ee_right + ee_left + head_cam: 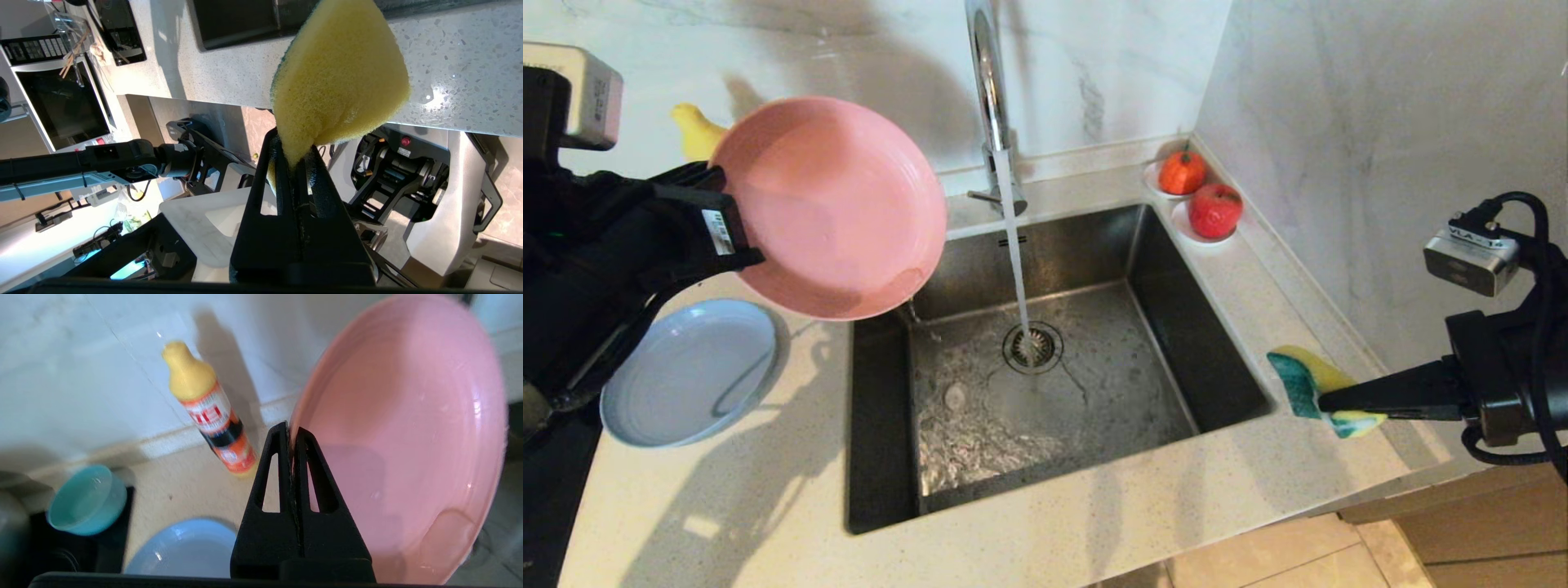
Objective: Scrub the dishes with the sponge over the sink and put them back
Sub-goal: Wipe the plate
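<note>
Right, mid-task here. Left gripper (pixel 737 245), left of frame in the head view, is clamped tight on the rim of the pink plate (pixel 837 208), holding it tilted up on edge, its lower lip hanging just over the back-left corner of the sink (pixel 1225 384). Wrist view confirms: fingers (pixel 282 465) pinched together w/ the plate rim between them. Right gripper (pixel 1327 402), far right of frame, is squeezed shut on the sponge (pixel 1311 388), green side facing the sink, yellow behind; it hovers over the counter (pixel 1094 531) just right of the basin, well apart from the plate. Tap (pixel 990 90) is running, stream hitting the drain (pixel 1032 347), basin floor wet.

Progress, as I read it: plate looks wet, w/ a little water pooled low in it, but whether it's been scrubbed I can't tell. Sponge and plate aren't touching, so either a scrub is coming up or it's just finished. Pale plate (pixel 690 371) lies flat on the counter, lower left of the head view, below the pink one. Teal bowl (pixel 86 504) shows only in the left wrist view, lower left, on a dark mat near the soap bottle (pixel 210 412). Can't judge if those two are clean. So at least the pink plate needs putting back, prob more dishes to go.
</note>
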